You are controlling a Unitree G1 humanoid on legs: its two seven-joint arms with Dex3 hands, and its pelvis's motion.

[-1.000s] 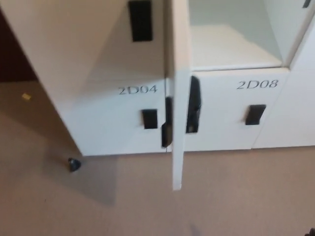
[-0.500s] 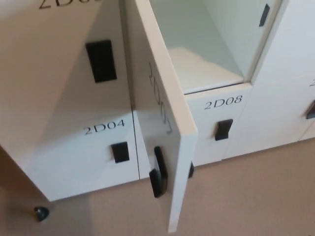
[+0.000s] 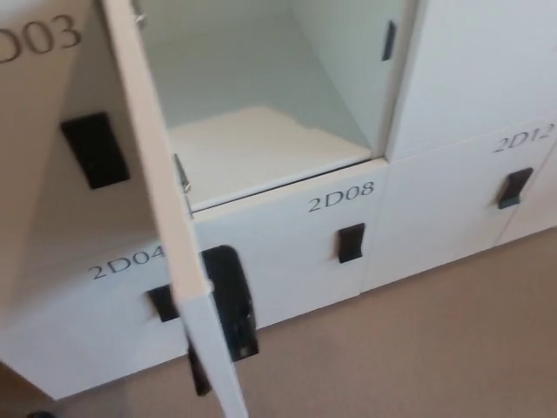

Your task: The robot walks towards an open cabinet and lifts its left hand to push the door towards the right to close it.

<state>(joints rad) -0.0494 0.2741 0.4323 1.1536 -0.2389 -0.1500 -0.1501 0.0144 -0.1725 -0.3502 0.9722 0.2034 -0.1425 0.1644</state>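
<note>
Labels read 2D04 (image 3: 127,259), 2D08 (image 3: 340,197) and a cut-off 2D12 (image 3: 525,139) — on white lockers. The open cabinet's door (image 3: 170,226) juts forward at lower left, edge-on. Neither hand shows — state unknowable.

White lockers (image 3: 287,252) stand directly on the beige carpeted floor (image 3: 435,340).

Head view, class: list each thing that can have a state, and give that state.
open cabinet door: swung wide open, edge-on to the camera
open compartment: nothing inside
locker 2D08: closed
locker 2D12: closed
locker 2D04: closed
</note>
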